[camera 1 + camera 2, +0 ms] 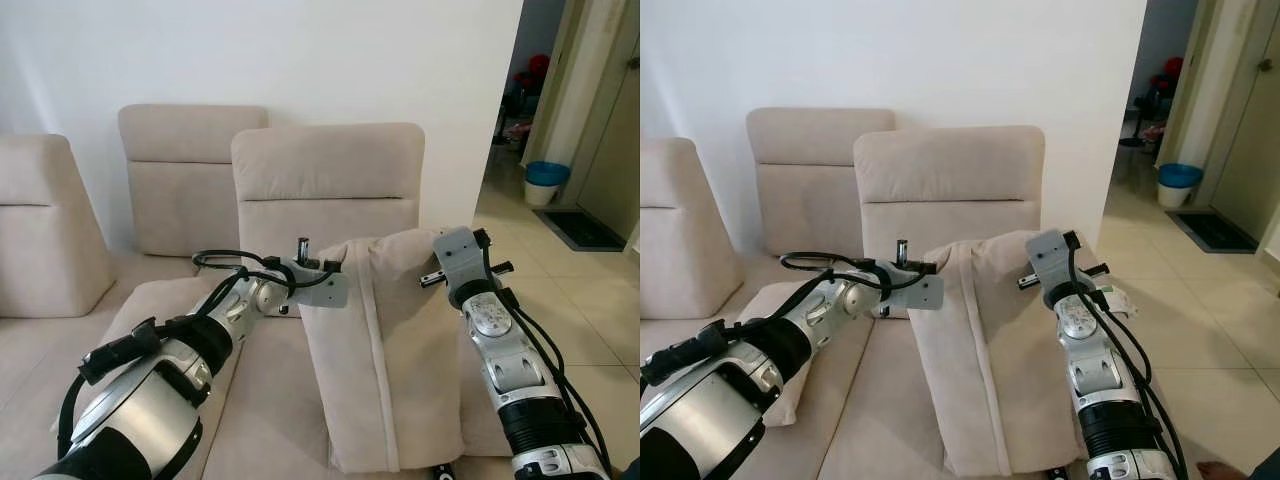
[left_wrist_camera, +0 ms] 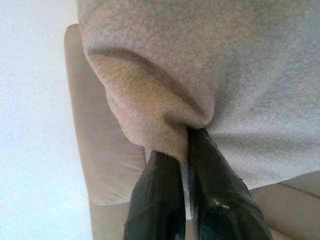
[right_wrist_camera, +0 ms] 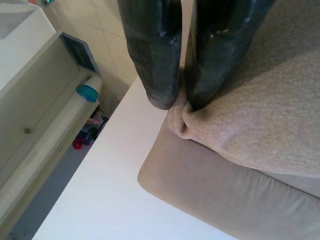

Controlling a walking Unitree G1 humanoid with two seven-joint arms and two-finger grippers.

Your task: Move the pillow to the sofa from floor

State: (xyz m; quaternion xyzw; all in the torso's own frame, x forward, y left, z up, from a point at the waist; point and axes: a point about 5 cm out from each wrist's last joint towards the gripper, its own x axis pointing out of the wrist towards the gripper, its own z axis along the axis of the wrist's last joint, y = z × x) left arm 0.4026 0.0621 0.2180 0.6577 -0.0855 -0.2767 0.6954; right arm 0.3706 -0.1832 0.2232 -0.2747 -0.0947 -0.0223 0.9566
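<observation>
Pillow (image 1: pixel 385 350) held upright over the sofa (image 1: pixel 330 190) seat, pinched at both top corners.

Open seat is seen to its left, tiled floor (image 1: pixel 560 300) to its right, and the backrest just behind. In the wrist views the left tool (image 2: pixel 186 134) and right tool (image 3: pixel 176 104) are each shown nearly closed on a fold of fabric; the eye views hide the fingers behind the pillow's edges.

The pillow (image 1: pixel 385 350) hangs in front of the sofa (image 1: pixel 325 185) backrest, above its seat, between the left gripper (image 2: pixel 186 142) and right gripper (image 3: pixel 179 102).
</observation>
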